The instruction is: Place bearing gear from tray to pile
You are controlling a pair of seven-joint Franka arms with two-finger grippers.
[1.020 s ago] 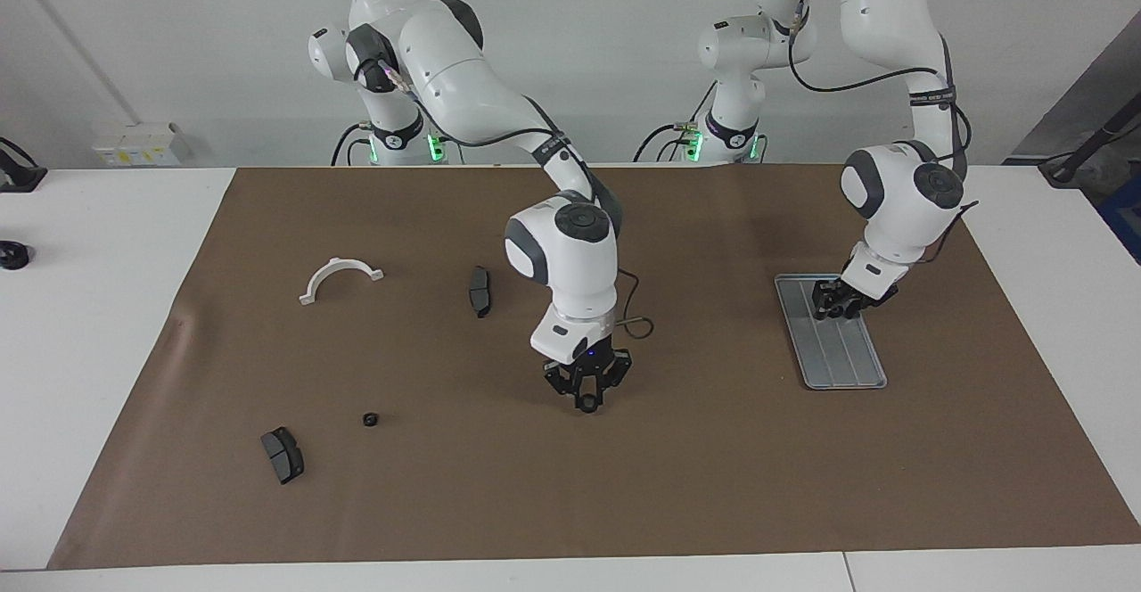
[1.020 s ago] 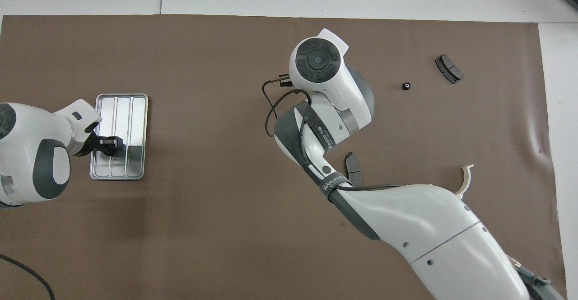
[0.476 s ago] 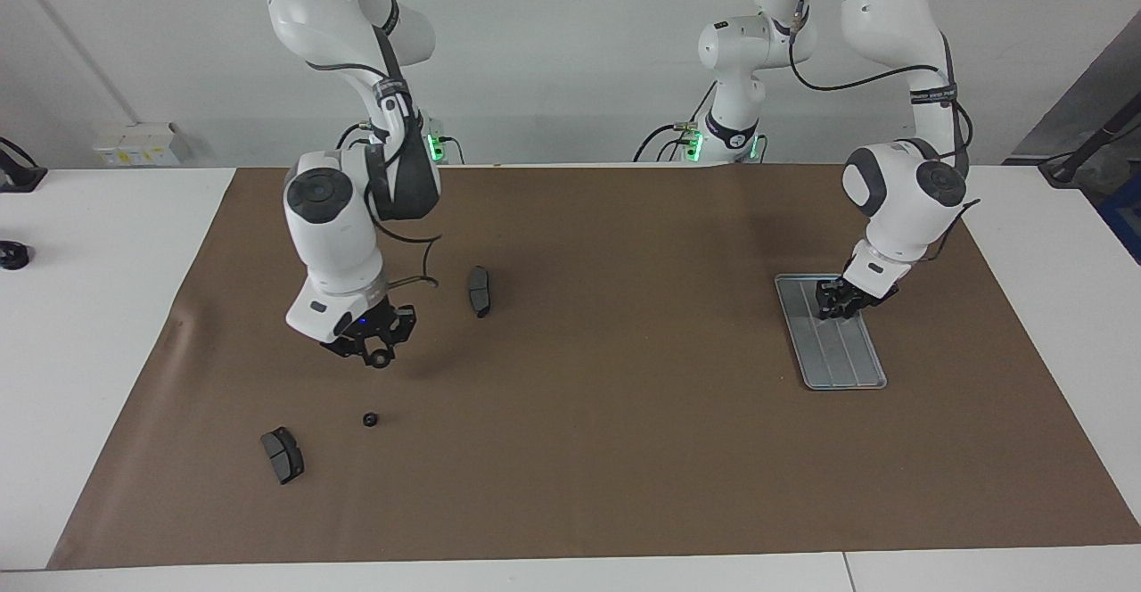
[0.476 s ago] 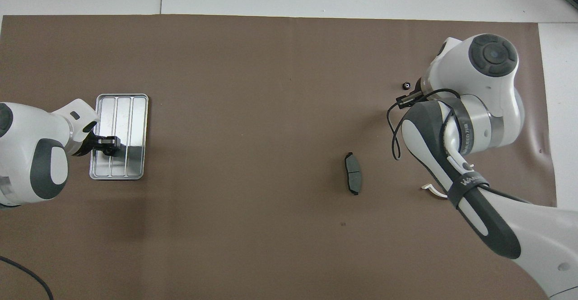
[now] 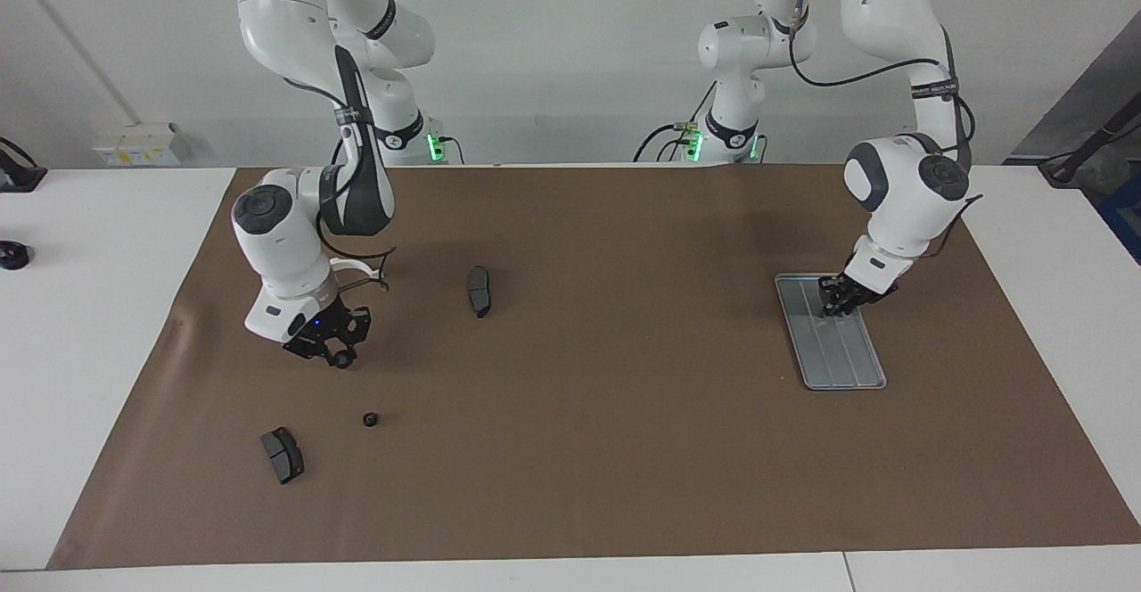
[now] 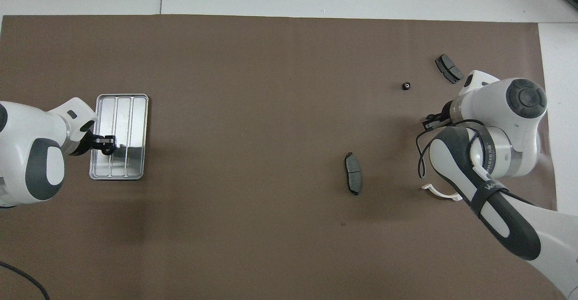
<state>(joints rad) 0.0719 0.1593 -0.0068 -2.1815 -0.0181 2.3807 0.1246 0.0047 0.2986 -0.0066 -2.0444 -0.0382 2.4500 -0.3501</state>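
We saw the right pincer [image 5: 340,356] pointing down with its tips closed on a small black round bearing gear [image 5: 342,361]. It hung clear of the surface, over bare brown mat [image 5: 624,449] at the right arm's end of the tabletop [image 5: 89,324]. Around it lay the pile, a loose scatter. A white half-ring bracket [image 6: 440,194] sat close by, largely covered by the arm's wrist in both views. A second gear [image 5: 371,418] [image 6: 406,85] rested on the mat farther from the robots than the bracket. A dark brake pad [image 5: 282,455] [image 6: 449,68] lay near that gear, closer to the mat's edge. Another brake pad [image 5: 480,291] [image 6: 352,173] lay apart from the rest, toward the middle of the mat. None of these parts touched one another. At the left arm's end of the tabletop, well apart from the pile, the left pincer [image 5: 836,305] [image 6: 108,144] was down low over the silver ridged tray [image 5: 847,365] [image 6: 131,110], above the end of it nearer the robots. We could not tell how that pincer stood, whether it had anything in it, or whether it touched the tray. The part of the tray we could see held no loose part.
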